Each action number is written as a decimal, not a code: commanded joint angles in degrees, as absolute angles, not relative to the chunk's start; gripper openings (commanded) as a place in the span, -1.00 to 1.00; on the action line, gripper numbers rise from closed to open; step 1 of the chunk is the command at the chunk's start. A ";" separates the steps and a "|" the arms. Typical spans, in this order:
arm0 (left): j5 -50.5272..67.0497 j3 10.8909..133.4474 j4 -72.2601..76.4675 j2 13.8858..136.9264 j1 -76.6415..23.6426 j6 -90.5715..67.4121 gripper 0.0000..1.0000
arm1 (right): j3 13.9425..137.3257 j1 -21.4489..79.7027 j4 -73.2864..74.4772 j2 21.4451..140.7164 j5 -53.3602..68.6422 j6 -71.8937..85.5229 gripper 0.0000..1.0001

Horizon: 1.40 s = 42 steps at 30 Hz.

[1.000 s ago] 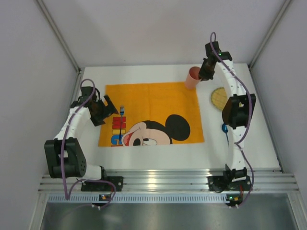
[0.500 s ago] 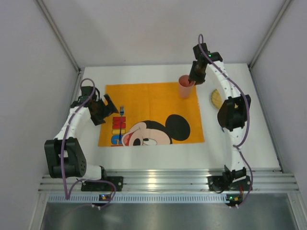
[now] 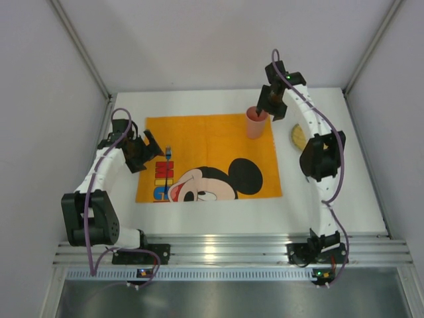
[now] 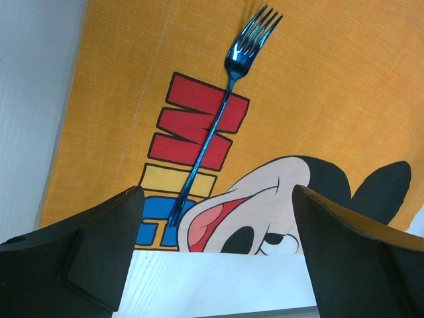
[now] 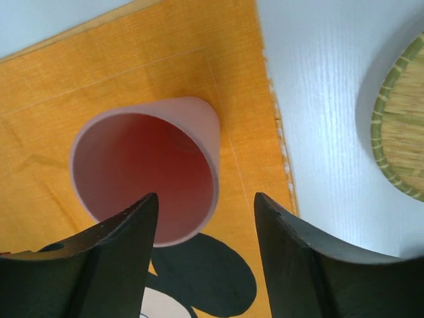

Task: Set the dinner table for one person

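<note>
A pink cup (image 3: 256, 123) (image 5: 146, 172) stands upright on the far right corner of the orange cartoon-mouse cloth (image 3: 212, 142), which lies on the white dinner table (image 3: 199, 99). My right gripper (image 3: 268, 108) (image 5: 205, 199) hovers just over the cup's rim, open; one finger is above the cup's mouth, the other outside its wall. A blue fork (image 3: 167, 154) (image 4: 212, 126) lies on the cloth's left side. My left gripper (image 3: 151, 147) (image 4: 215, 245) stands open just left of the fork, holding nothing.
A round woven mat (image 3: 297, 136) (image 5: 401, 146) lies on the white table right of the cloth, partly behind the right arm. Grey walls enclose the table on three sides. An aluminium rail runs along the near edge.
The right gripper carried the cup leftward from the bare table onto the cloth's far right corner, then opened off it. The left arm has not moved.
</note>
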State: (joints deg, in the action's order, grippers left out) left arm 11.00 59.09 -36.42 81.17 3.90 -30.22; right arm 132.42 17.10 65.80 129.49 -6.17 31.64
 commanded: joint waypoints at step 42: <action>14.59 53.00 -30.94 82.62 3.69 -28.92 0.97 | 56.52 -21.45 3.45 103.97 10.99 51.58 0.27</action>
